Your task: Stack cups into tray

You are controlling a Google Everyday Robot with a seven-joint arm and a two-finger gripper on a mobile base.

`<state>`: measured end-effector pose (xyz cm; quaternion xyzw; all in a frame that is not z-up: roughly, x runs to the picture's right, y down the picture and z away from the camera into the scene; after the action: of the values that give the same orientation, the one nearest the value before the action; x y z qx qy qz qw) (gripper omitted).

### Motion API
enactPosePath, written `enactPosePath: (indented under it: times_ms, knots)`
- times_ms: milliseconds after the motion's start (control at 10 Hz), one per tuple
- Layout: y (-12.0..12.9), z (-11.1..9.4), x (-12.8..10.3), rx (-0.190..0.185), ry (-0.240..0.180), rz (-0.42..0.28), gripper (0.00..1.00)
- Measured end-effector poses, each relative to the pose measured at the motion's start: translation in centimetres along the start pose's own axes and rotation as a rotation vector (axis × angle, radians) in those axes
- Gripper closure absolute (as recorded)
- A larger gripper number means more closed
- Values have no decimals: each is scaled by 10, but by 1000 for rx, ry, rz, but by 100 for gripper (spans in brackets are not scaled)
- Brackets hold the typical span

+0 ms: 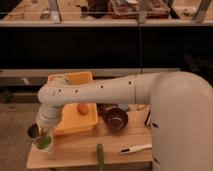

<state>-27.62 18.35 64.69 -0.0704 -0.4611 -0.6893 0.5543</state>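
Note:
The yellow-orange tray [67, 80] sits at the back left of the wooden table. The shiny grey metal cup [33, 132] is at the table's front left corner, touching the pale green-whitish cup [44, 143] just to its right and lower. My gripper [43, 131] points down from the white arm right over the two cups, at the tray's front left corner. The wrist hides the spot where it meets the cups, so I cannot tell whether it holds one.
A small orange object [83, 108] lies in the tray. A dark purple bowl [116, 119] stands right of the tray. A white utensil [135, 148] and a green stick-like object [100, 156] lie near the table's front edge [90, 164]. A dark shelf runs behind.

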Motion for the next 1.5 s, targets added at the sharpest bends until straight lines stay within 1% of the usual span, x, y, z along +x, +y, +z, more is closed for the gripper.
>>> enactPosePath:
  times_ms: [200,300,400,800,1200,1300,1500]
  knots:
    - [-2,2,-1,10,-11,-3,29]
    - [-3,2,-1,12,-14,-5,23]
    - [-4,2,-1,13,-16,-5,20]
    - [-6,2,-1,11,-13,-3,20]
    - [-5,-3,-2,25,1,11,20]
    - [-6,-6,-4,25,9,9,20]
    - [-3,-13,-8,25,39,1,20]
